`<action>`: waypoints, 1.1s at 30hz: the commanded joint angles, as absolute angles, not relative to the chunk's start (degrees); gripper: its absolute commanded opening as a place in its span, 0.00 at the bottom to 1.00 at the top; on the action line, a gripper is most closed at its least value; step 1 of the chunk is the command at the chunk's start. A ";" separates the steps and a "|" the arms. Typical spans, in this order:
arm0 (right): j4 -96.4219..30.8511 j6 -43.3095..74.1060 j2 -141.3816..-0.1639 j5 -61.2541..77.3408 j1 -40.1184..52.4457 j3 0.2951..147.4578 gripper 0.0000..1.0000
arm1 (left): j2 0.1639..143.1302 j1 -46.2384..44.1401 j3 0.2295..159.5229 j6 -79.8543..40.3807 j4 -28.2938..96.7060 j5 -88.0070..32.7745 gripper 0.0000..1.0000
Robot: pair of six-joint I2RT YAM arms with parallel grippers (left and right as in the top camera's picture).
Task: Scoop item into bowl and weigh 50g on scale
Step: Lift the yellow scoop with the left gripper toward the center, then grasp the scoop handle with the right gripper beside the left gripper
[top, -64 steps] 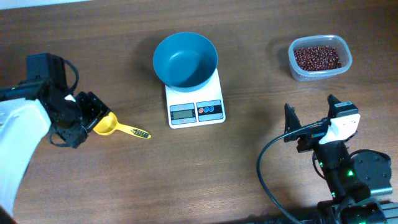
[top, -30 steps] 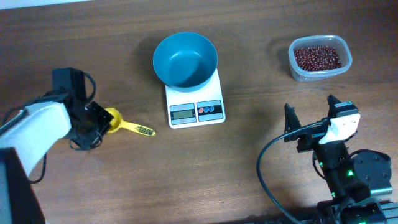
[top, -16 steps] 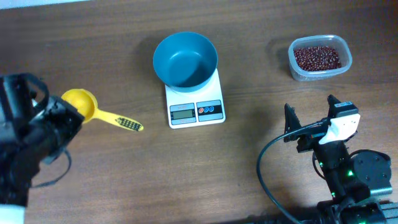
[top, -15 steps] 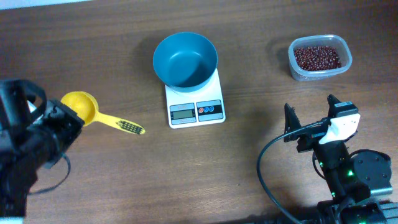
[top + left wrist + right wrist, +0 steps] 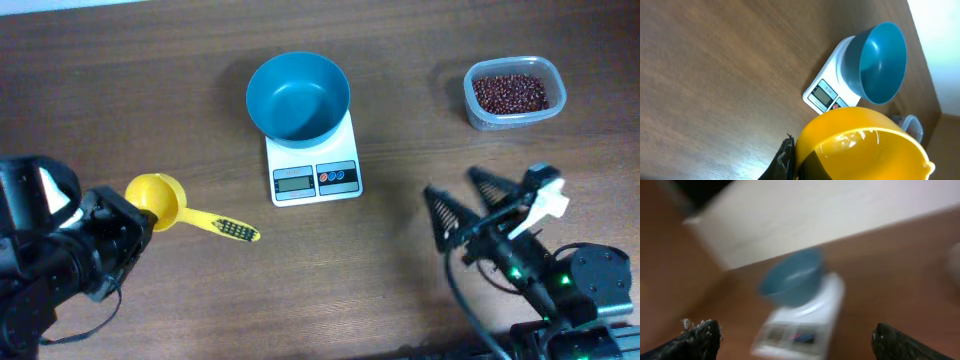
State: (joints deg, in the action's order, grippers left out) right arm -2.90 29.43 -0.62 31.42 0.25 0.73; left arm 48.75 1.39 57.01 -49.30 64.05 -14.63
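The teal bowl stands empty on the white scale at the table's middle. The beans lie in a clear tub at the far right. My left gripper is shut on the cup rim of a yellow scoop, whose handle points right. In the left wrist view the scoop fills the bottom, with one dark finger against its side and the bowl on the scale beyond. My right gripper is open and empty, angled left. Its blurred view shows the bowl and scale.
The clear tub holding the beans sits near the table's back right edge. Brown wooden tabletop lies between the two arms. The right arm's base and cable take up the front right corner.
The left arm has carried the scoop right and toward the front. The right gripper, still before, has swung left to face the scale, so its view is blurred.
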 commanded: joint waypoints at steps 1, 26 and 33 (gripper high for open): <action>-4.99 47.62 -0.21 62.63 0.75 0.32 0.99 | 49.36 1.26 57.43 -58.37 65.91 -15.29 0.00; -6.68 58.54 -16.69 60.49 0.75 13.89 0.97 | 66.65 -11.16 57.41 -66.41 61.73 -20.08 0.00; -6.63 51.40 -37.32 53.52 8.73 23.33 0.94 | 66.65 -11.16 57.41 -67.05 61.71 -19.25 0.00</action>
State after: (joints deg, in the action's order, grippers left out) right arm -6.92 54.26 -34.35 58.76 4.64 19.31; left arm 66.39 -10.87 57.01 -65.87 61.67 -20.14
